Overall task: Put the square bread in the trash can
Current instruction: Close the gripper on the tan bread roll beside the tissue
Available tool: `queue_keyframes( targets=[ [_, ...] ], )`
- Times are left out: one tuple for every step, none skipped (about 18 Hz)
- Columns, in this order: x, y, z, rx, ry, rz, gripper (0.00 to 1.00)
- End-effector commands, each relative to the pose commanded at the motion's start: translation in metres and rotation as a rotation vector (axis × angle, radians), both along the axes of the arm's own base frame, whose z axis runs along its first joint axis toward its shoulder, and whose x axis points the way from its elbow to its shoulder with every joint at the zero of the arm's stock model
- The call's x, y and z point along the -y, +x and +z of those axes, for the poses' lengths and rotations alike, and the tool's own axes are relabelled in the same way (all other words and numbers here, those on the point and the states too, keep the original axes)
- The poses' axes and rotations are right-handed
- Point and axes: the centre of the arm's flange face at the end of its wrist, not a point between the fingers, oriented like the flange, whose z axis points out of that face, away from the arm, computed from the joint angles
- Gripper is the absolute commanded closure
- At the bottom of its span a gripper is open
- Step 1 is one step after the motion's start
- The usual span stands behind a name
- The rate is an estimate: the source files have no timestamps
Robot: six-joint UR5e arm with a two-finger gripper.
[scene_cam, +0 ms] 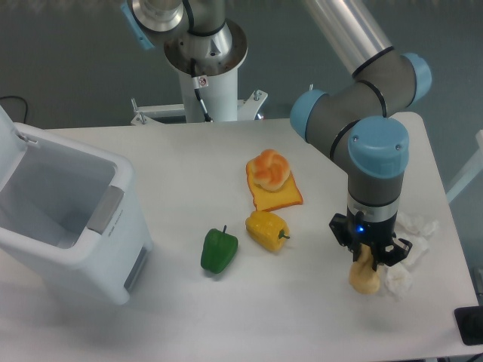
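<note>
The square bread [365, 277] is a small pale tan lump at the front right of the table. My gripper [367, 258] points straight down onto it and its fingers are closed around the bread's top. The bread's lower part shows below the fingers, well above the table. The trash can [68, 219] is a large white bin with a grey panel on its rim, at the far left, with its lid up and its inside bare.
A yellow pepper [267, 230] and a green pepper [219, 250] lie mid-table. A round bun [270, 170] sits on a flat orange toast slice [278, 196] behind them. Crumpled white paper [407, 253] lies right of the gripper. The table's right edge is close.
</note>
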Motion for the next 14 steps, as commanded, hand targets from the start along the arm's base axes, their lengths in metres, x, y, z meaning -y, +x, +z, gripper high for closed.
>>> queue_keyframes(
  targets=[
    [0.000,0.000,0.000,0.000,0.000,-0.001,0.59],
    [0.000,0.002,0.002,-0.002,0.000,-0.003,0.59],
    [0.000,0.002,0.002,-0.001,0.001,-0.002,0.58],
    [0.000,0.002,0.002,-0.001,0.001,-0.002,0.58],
    [0.000,0.002,0.002,-0.001,-0.002,-0.003,0.56],
    [0.000,0.002,0.002,-0.001,-0.002,-0.003,0.55],
    [0.000,0.002,0.001,-0.001,-0.002,-0.003,0.55],
    [0.000,0.002,0.003,-0.003,0.002,-0.002,0.55],
    [-0.001,0.003,0.002,-0.001,0.001,-0.003,0.55],
    [-0.002,0.004,0.004,-0.003,0.004,-0.004,0.55],
    [-0.002,0.005,0.003,-0.002,0.005,-0.001,0.55],
    [-0.002,0.006,0.008,-0.008,0.005,0.000,0.55],
    [-0.001,0.008,0.011,-0.010,0.007,-0.005,0.55],
    [-0.001,0.010,0.017,-0.017,0.013,-0.004,0.56]
  ],
)
